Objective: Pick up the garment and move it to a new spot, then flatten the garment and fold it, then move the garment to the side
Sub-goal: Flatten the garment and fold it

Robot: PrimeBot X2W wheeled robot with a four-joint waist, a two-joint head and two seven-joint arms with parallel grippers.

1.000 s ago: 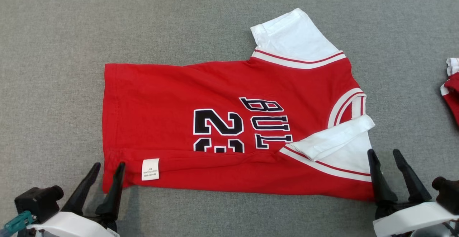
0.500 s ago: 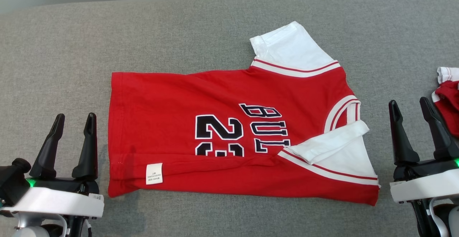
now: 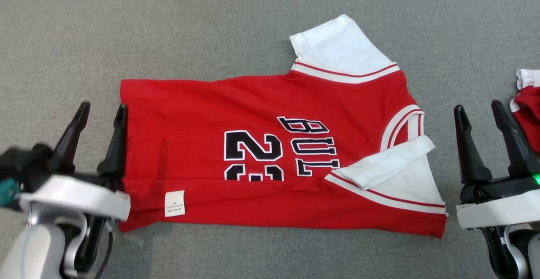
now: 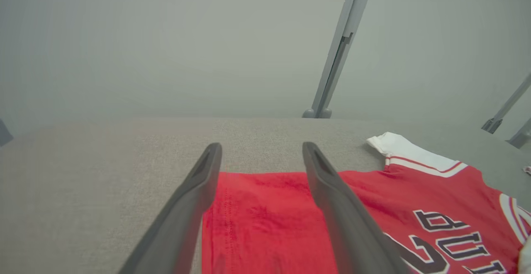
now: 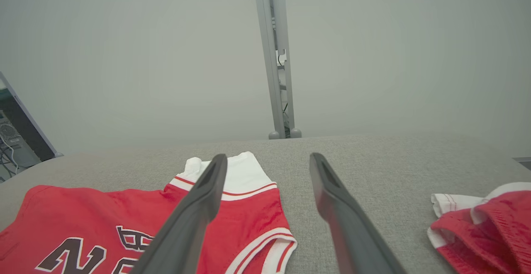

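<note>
Shirt [image 3: 274, 156] lay flat mid-worktop [image 3: 211, 38], long axis left-right: hem at robot's left, collar and sleeves at right, near edge folded over with label [image 3: 175, 203] showing. Left tool [image 3: 103, 108] was spread and empty at the hem, inner finger over its edge, so that arm was nearer. Right tool [image 3: 478, 106] was spread and empty, just beside the collar end, apart from the cloth. Both ends looked reachable for a two-tool grab. Bare worktop lay beyond the far edge and leftward; red cloth [image 3: 527, 114] near the right tool cramped that side.

Black "BUL" and "2" on the red jersey [image 3: 198, 144] — its white tag [image 3: 174, 203] print too small.
</note>
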